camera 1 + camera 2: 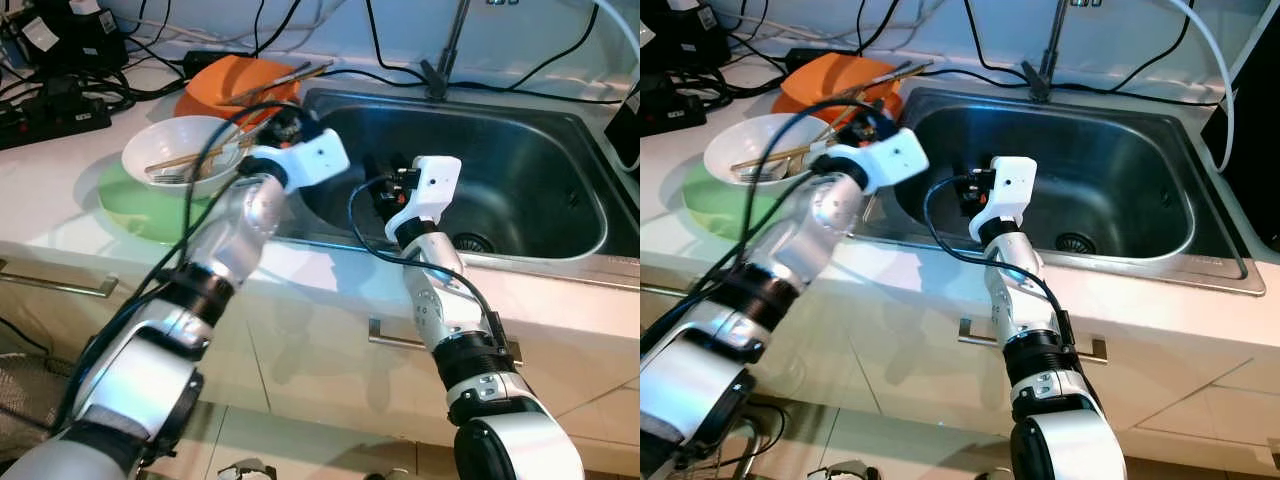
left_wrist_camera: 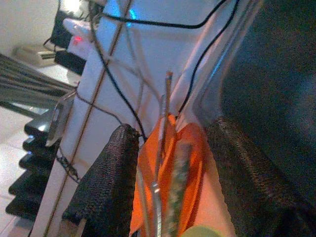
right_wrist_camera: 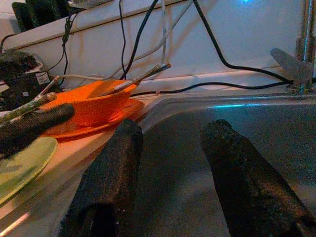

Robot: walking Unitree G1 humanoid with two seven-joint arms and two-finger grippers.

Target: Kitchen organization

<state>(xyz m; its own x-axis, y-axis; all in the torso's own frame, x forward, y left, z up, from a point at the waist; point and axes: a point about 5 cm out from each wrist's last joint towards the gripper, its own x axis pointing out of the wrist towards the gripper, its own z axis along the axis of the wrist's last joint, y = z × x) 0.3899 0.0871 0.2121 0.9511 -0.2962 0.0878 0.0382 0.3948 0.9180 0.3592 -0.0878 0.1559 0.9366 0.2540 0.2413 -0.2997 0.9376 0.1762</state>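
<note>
- Left eye view: 1 steel sink (image 1: 560,215) set in a white counter (image 1: 60,190), drain at its floor. Left of the sink, dishes in a cluster: 1 white bowl (image 1: 160,150) w/ chopsticks (image 1: 195,155) in it, sitting on 1 green plate (image 1: 125,205); behind, 1 orange bowl (image 1: 225,85) w/ more sticks or utensils lying across it. Left gripper (image 1: 285,125) is at the sink's left rim, just beside the white bowl and the orange bowl. Right gripper (image 1: 385,195) hangs over the sink's left part. Power strip (image 1: 50,115) and several black cables along the back. No readable writing.
- Right eye view: same scene. Faucet stem (image 1: 1050,45) rises behind the sink. 2 cabinet handles show below the counter, 1 under each arm.
- Left wrist view: 2 black fingers (image 2: 106,185) spread apart, nothing clamped; between them the orange dish and approx 3 thin utensils, exact count unclear. Black cables on the white wall behind.
- Right wrist view: 2 black fingers (image 3: 111,177) apart, released, over the sink basin. Beyond them the orange bowl sits on 1 orange plate (image 3: 123,116); green plate edge near it. No labels legible.
</note>
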